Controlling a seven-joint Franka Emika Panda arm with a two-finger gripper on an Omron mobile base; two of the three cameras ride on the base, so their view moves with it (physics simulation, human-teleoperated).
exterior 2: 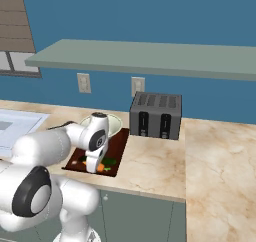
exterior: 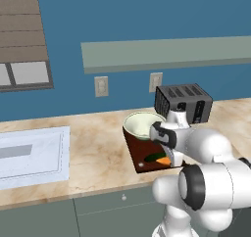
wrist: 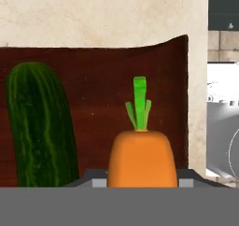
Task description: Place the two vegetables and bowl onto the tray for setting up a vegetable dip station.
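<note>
Hand view: looking straight down at the carrot [wrist: 142,157], sitting right between the jaws of the end effector [wrist: 142,183], over the tray [wrist: 93,75]. Seeming to be gripping the carrot, jaws part way shut around it, though hard telling for sure. Lying just beside, to one side of the end effector: the cucumber [wrist: 42,127], already down on the tray. Probably setting down the second vegetable now. Next: opening the jaws, letting go, lifting away gently. Sitting on the far end of the tray, past the end effector: the bowl [exterior: 139,123], with nothing showing inside. Holding it all up: the surface [exterior: 93,157].
</note>
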